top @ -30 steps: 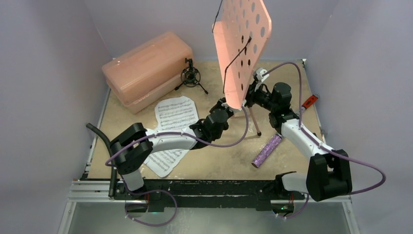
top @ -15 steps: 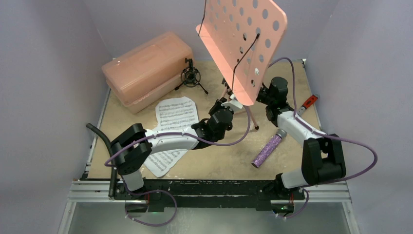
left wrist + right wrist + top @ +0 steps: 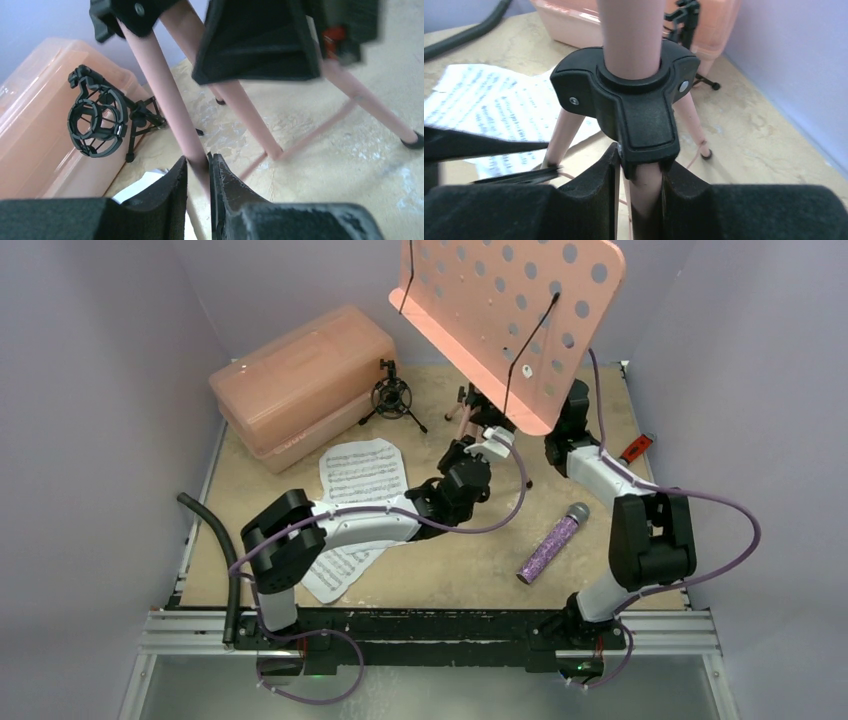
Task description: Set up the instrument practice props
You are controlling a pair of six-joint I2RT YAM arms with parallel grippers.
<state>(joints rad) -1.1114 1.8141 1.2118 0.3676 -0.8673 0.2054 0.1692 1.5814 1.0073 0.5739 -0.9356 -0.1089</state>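
Left jaws, right jaws pinch music stand legs

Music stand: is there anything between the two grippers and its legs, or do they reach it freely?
Nothing visible stands between. The left gripper is closed on one thin leg of the pink music stand, and the right gripper is closed on another leg just under the black hub. The mini tripod stands apart.

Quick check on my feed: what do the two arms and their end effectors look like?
The left arm and right arm have white link shells between chunky black joint housings. A lilac cable loops along each. The left end effector and right end effector each have two black, rough-textured, wedge-shaped fingers.
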